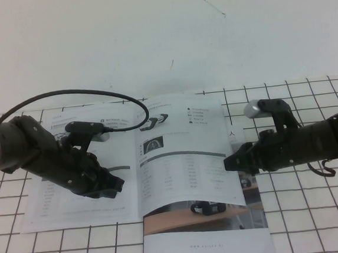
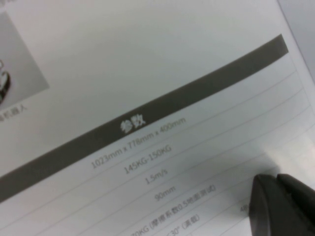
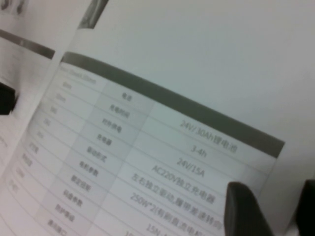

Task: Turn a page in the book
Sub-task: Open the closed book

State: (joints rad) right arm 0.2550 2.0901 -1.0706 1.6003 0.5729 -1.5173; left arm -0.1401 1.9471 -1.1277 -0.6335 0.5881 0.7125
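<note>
**Book held flat, right page at the open jaws**

Book (image 1: 130, 159) is seen from the high view lying open on the gridded table (image 1: 319, 220). The left gripper (image 1: 112, 185) is pressed on the left leaf; the right gripper (image 1: 230, 161) is set at the page (image 1: 181, 161) outer edge.

Left wrist view: dark fingertips (image 2: 283, 204) are shown together, closed, on a printed table.

Right wrist view: two fingers (image 3: 246, 211) are shown parted over the page.
</note>
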